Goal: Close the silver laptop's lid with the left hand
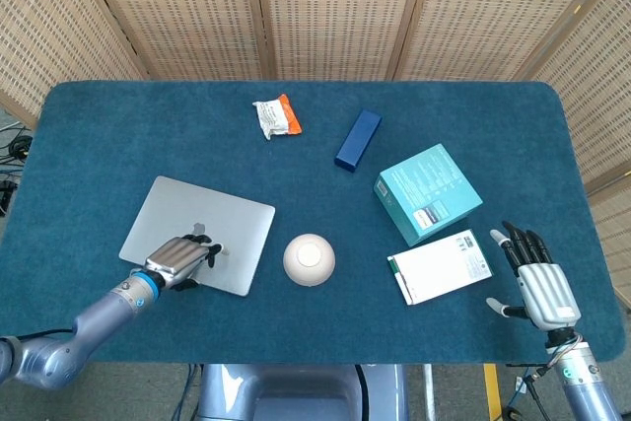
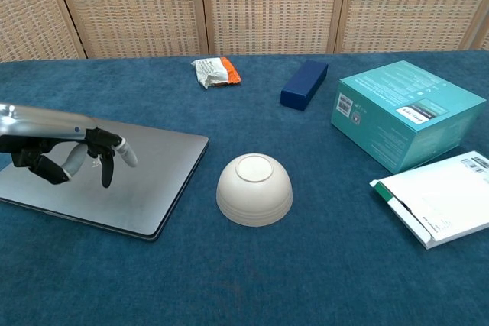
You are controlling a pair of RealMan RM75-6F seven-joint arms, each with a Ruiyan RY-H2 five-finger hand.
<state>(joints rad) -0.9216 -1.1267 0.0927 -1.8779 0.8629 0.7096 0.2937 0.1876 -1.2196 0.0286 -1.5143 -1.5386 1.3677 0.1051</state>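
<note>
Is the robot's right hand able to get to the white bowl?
Probably yes. The right hand is open, and only a flat white box lies between it and the bowl, low enough to pass over.

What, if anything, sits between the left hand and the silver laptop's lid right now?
Nothing visible. The left hand is directly over the silver laptop, whose lid already lies flat. The upturned white bowl sits beside the laptop, out of the way.

Matt brushed-metal silver laptop (image 1: 202, 231) lies on napped blue cloth table cover (image 1: 99, 135), beside a smooth matt white bowl (image 1: 309, 259).
</note>
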